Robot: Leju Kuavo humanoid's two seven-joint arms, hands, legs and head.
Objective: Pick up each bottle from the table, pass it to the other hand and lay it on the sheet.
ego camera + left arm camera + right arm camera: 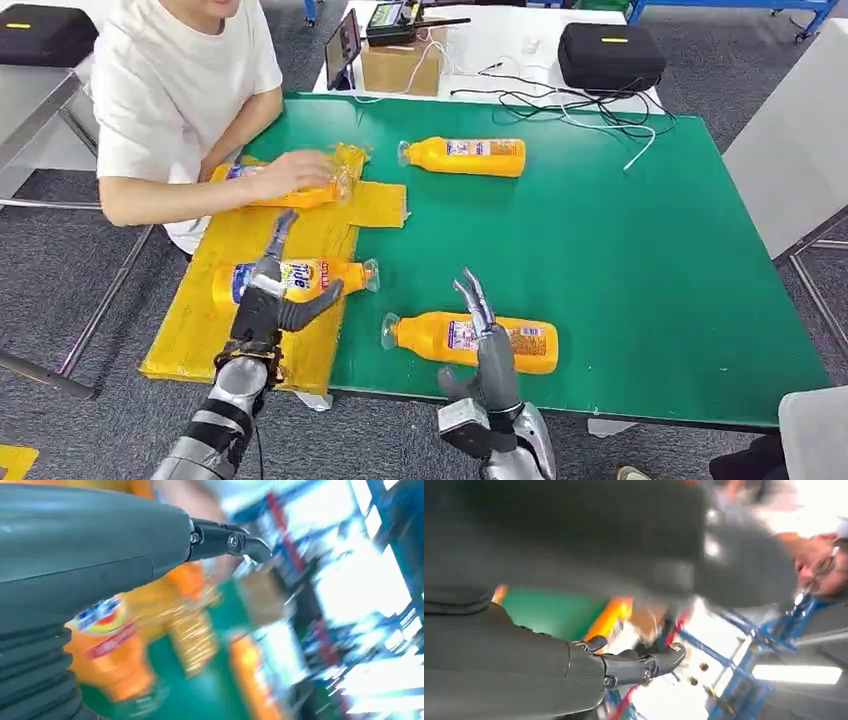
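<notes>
sheet (215, 335): 2 bottles laid, one under person's hand (295, 172) | tabletop (640, 280): 2 bottles left, 12 and 6 o'clock | left hand (268, 300) open over sheet bottle (295, 280) | right hand (485, 345) open at near bottle (470, 340)

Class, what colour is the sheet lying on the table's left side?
The sheet is yellow, seen best in the head view.

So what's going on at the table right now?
Both hands are open and hold nothing. The left hand is over a bottle lying on the yellow sheet. The right hand is over a bottle on the green table. A person's hand holds another bottle on the sheet. A fourth bottle lies farther back.
</notes>
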